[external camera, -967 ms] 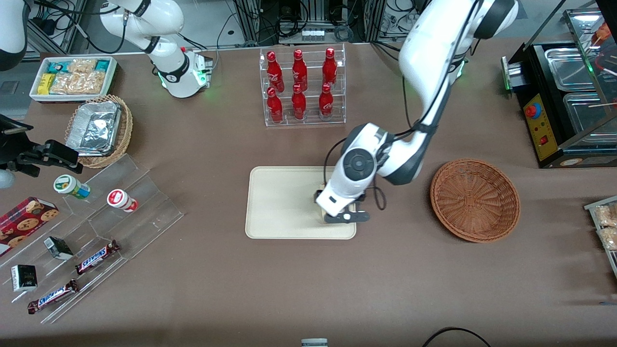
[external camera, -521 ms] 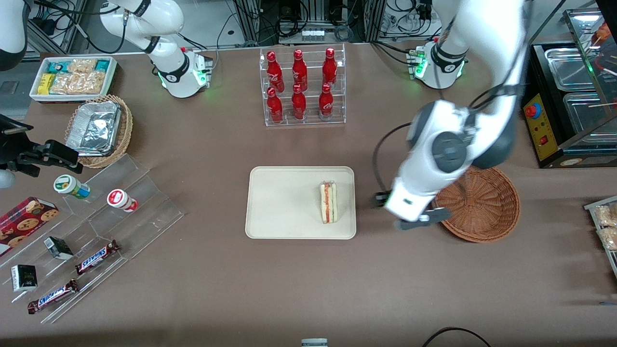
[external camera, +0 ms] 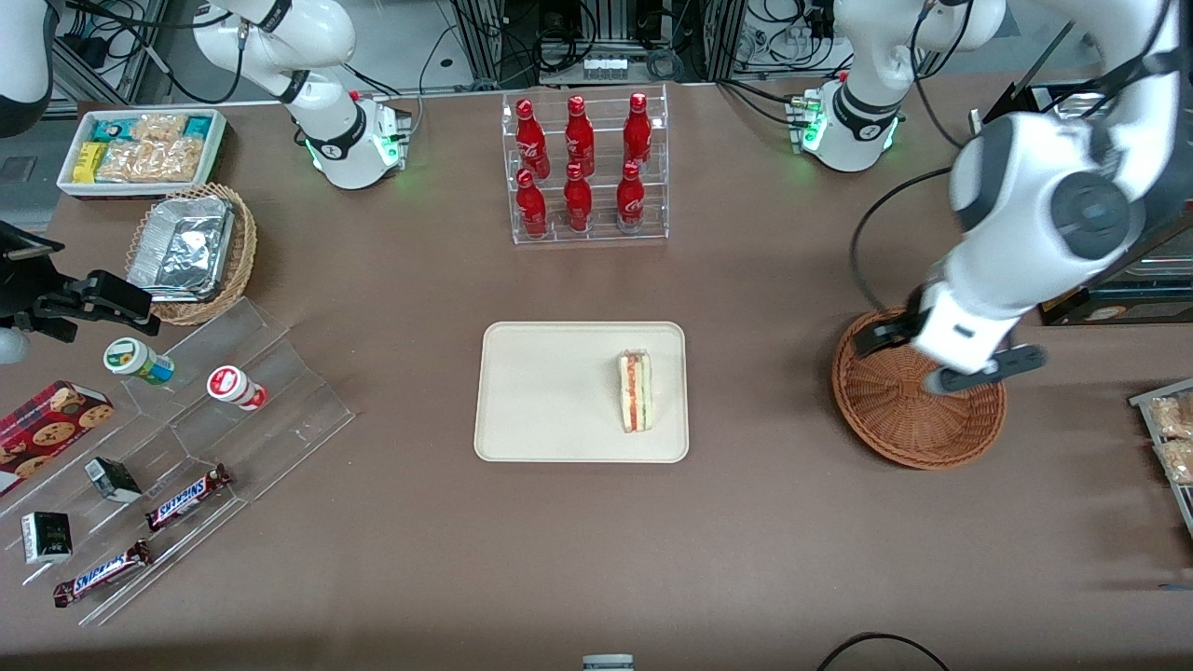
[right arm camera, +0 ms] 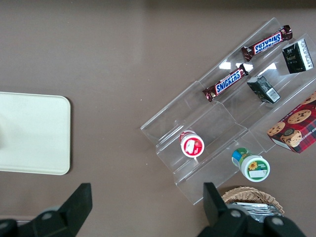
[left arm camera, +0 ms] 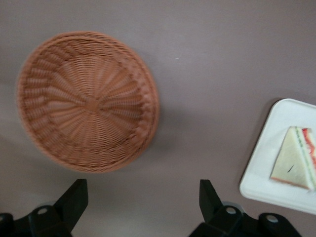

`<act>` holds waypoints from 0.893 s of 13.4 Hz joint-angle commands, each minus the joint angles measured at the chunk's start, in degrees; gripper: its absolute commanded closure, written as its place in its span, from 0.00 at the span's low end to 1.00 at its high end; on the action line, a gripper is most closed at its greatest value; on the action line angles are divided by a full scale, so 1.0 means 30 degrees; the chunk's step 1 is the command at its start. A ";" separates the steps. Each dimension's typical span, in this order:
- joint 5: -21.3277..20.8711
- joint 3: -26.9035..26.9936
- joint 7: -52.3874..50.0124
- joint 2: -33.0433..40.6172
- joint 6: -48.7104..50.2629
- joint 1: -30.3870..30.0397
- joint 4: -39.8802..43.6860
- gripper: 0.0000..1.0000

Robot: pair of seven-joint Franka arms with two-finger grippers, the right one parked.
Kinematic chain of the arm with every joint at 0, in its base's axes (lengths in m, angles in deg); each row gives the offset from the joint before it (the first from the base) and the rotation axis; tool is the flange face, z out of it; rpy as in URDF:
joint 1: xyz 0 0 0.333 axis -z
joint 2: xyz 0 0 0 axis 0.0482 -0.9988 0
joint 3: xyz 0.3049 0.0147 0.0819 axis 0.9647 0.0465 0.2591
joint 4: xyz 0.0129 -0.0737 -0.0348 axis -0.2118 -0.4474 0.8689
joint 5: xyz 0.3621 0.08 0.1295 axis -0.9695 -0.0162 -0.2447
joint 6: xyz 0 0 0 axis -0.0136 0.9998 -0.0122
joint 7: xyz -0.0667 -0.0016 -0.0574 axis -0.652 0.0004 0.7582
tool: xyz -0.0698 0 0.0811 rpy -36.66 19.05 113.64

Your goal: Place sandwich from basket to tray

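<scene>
The sandwich (external camera: pixel 636 391) stands upright on the cream tray (external camera: pixel 550 391), near the tray's edge closest to the basket, its red and green filling facing up. The reddish-brown wicker basket (external camera: pixel 918 410) stands empty toward the working arm's end of the table. My gripper (external camera: pixel 932 354) hangs open above the basket's rim, holding nothing. In the left wrist view the gripper (left arm camera: pixel 140 191) is open over bare table between the basket (left arm camera: pixel 89 101) and the tray (left arm camera: pixel 264 173), where the sandwich (left arm camera: pixel 295 159) rests. The right wrist view shows part of the tray (right arm camera: pixel 29 133).
A clear rack of red bottles (external camera: pixel 582 168) stands farther from the camera than the tray. A stepped acrylic shelf with snacks (external camera: pixel 186 438), a tan basket with a foil container (external camera: pixel 191 252) and a white snack bin (external camera: pixel 140 149) lie toward the parked arm's end. A black appliance (external camera: pixel 1090 186) stands beside the basket.
One second ago my gripper was down on the sandwich at the tray. It has let go, risen and swung away to above the basket; the sandwich stays on the tray.
</scene>
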 commanded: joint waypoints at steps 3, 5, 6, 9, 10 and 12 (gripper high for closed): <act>-0.0998 -0.0282 0.1123 0.2768 0.1361 -0.1151 -0.0343 0.00; -0.1119 -0.0718 0.1356 0.2685 0.3139 -0.1674 0.1904 0.00; -0.1119 -0.1649 0.2199 0.2713 0.4050 -0.2549 0.2293 0.00; -0.1032 -0.2742 0.3262 0.2743 0.4643 -0.3584 0.2995 0.00; -0.1002 -0.2713 0.3320 0.2655 0.4819 -0.3583 0.3203 0.00; -0.0943 -0.2713 0.3496 0.2683 0.4937 -0.3700 0.3205 0.00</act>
